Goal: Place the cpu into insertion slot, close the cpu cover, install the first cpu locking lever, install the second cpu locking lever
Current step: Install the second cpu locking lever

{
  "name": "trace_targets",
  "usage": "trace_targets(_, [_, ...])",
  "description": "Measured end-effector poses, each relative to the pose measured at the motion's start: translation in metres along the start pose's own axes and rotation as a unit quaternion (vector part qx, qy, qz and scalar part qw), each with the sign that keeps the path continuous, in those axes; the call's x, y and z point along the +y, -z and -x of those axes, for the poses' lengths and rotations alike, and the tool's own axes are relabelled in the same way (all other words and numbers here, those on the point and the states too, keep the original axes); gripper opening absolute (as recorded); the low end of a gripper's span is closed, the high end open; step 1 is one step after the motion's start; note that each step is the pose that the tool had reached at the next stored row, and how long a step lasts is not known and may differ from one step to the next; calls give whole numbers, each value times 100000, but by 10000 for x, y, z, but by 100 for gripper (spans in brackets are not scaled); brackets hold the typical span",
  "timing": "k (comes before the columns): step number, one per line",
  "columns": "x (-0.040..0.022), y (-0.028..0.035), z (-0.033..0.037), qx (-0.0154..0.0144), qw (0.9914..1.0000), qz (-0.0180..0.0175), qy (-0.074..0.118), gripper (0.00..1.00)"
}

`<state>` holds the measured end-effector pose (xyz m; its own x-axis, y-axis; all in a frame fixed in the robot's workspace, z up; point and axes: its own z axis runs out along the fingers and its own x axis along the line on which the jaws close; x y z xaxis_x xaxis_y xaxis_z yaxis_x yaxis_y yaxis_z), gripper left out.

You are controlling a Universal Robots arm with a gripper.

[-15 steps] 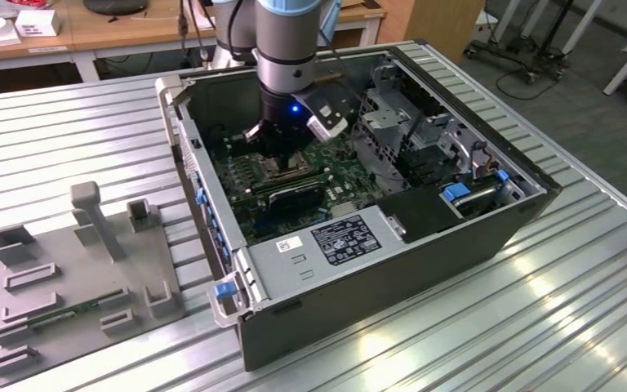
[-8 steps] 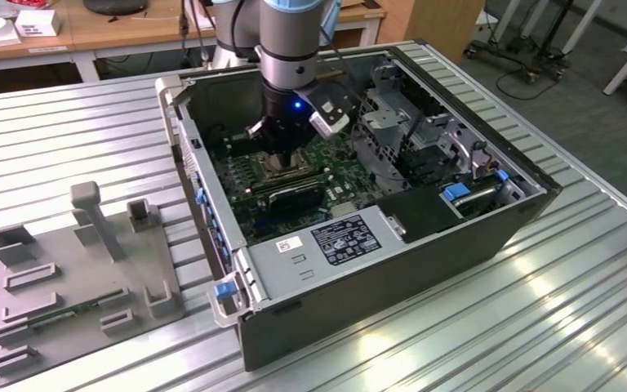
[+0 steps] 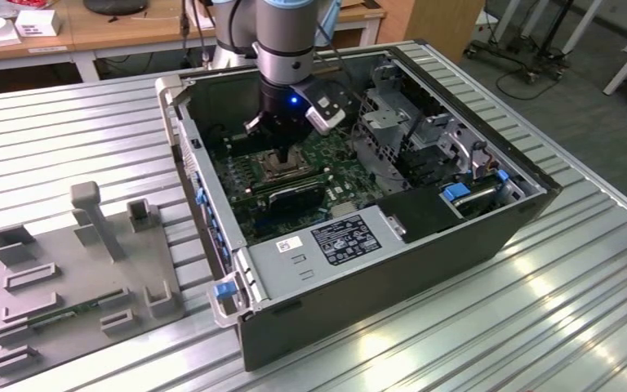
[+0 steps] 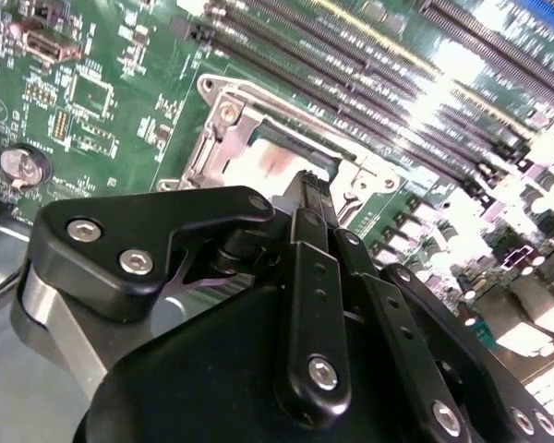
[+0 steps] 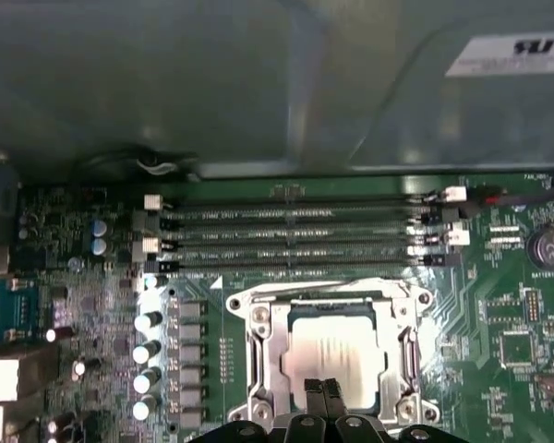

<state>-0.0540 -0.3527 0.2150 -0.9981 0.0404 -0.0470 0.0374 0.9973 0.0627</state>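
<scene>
The cpu (image 5: 332, 349), a silver-grey square, lies flat in the insertion slot (image 5: 325, 293) on the green motherboard. Around it lies the cpu cover (image 5: 258, 355), a silvery frame that looks lowered over the chip's edges. My gripper (image 5: 323, 389) hovers at the chip's near edge with its black fingers pressed together and nothing between them. In the second wrist view the gripper (image 4: 311, 185) points down at the cpu (image 4: 268, 161) and the cover (image 4: 208, 152). Whether the tips touch the metal is unclear. In the exterior view the gripper (image 3: 282, 162) reaches into the open computer case (image 3: 401, 269).
Long black memory slots (image 5: 295, 235) run beside the socket, and a row of capacitors (image 5: 148, 351) stands along another side. A coin battery (image 5: 549, 245) sits nearby. A metal drive cage (image 3: 401, 122) rises at the exterior view's right. A grey fixture plate (image 3: 74, 278) lies outside the case.
</scene>
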Motion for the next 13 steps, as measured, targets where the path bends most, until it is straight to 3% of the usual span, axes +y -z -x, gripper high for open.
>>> trace_targets(7, [34, -2, 44, 18, 100000, 4, -1, 11])
trace_targets(13, [42, 120, 52, 313, 100000, -8, -27, 11])
